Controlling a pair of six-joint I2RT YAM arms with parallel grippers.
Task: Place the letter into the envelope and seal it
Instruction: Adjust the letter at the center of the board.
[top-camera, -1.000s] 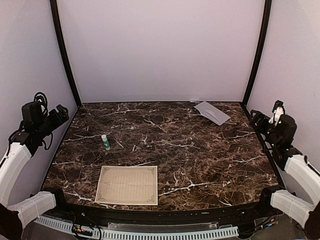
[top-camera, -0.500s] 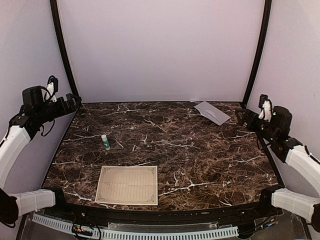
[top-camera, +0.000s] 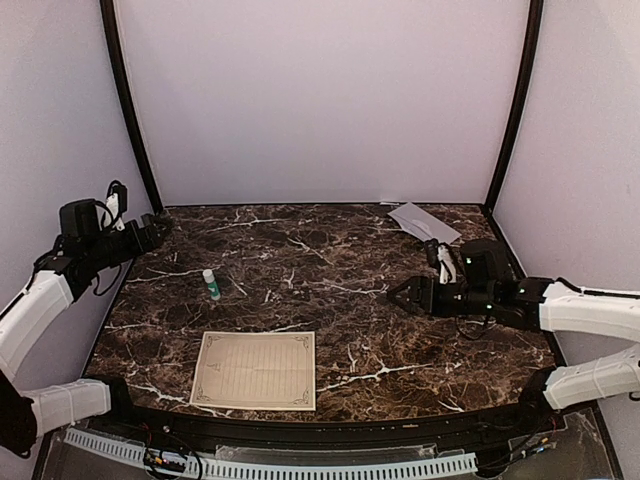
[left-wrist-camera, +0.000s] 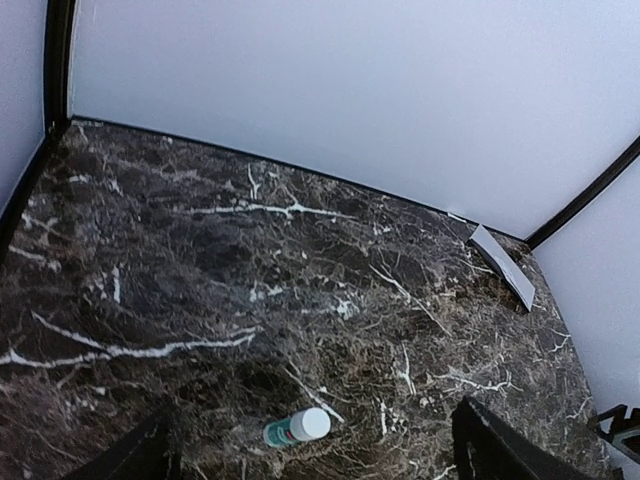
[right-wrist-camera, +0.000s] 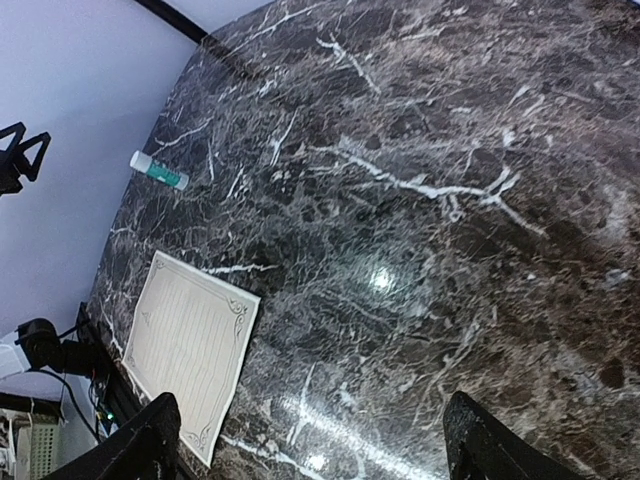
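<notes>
L gripper, R gripper both hovering released, empty. Advising: pinching letter nr its edge, w/o creasing sheet.

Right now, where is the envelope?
In the top view, the envelope lies at the far right corner of the table, beyond the right gripper and far from the letter.

Pale lilac walls enclose a dark marble table with white veins; black posts mark the back corners.
</notes>
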